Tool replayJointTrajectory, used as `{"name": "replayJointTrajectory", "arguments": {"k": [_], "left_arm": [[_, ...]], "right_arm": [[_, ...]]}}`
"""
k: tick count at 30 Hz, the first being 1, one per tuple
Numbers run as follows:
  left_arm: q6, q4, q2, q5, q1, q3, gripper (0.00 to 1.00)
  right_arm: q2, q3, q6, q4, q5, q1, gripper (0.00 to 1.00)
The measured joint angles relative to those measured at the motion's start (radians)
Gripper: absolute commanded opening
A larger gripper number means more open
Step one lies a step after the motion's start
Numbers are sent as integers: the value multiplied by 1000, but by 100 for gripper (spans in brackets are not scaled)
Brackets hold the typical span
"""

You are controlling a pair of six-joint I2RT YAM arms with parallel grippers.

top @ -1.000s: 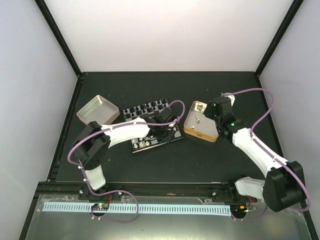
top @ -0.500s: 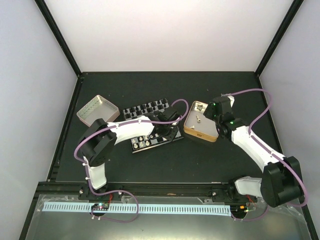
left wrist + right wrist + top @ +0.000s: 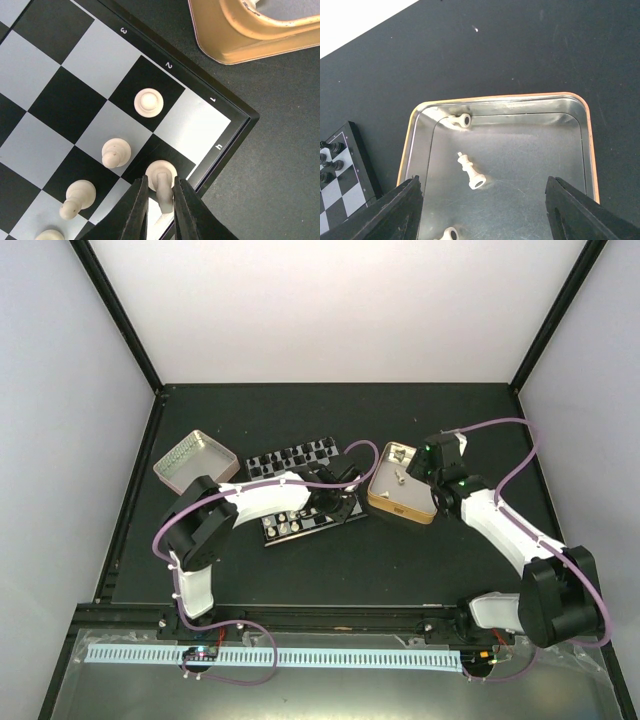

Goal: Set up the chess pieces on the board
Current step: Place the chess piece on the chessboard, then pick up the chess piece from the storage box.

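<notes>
Left fingers (image 3: 134, 210) are pinching a white piece (image 3: 161, 175) on the board (image 3: 100, 60) near its corner; right fingers (image 3: 395, 210) are spread. Opening unevenly, we are risking toppling it.

**Bright, Even Light, Soft Only Up Close**

The overhead view was evenly lit; its white back wall nearly washed out. The board (image 3: 75, 100) ahead of the left gripper (image 3: 160, 192) was crisp, with short, faint shadows. The white piece (image 3: 161, 172) between that gripper's fingers (image 3: 137, 210) looked slightly blurred. Between the right gripper's (image 3: 484, 187) dark, soft-edged fingers (image 3: 395, 212), the gold-rimmed tin (image 3: 500, 97) showed a dull sheen.
</notes>
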Motion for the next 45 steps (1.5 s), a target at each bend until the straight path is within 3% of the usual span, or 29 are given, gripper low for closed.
{"name": "replayJointTrajectory", "arguments": {"k": [12,21,29,39,45], "left_arm": [[6,-23,-14,0,0,32,19],[-11,-36,-177,-33,11,33,25],[-16,-37,-342,-35,102,33,30],[-35,-33,-394,44,193,3,34],[-59,-27,-410,95,226,-25,35]], "right_arm": [[50,32,-52,-30,-98,-14,65],[311,206,-192,-136,-189,-23,53],[482,335,-311,-262,-206,-26,42],[568,367,-389,-324,-224,-26,32],[597,393,-402,-328,-223,-26,31]]}}
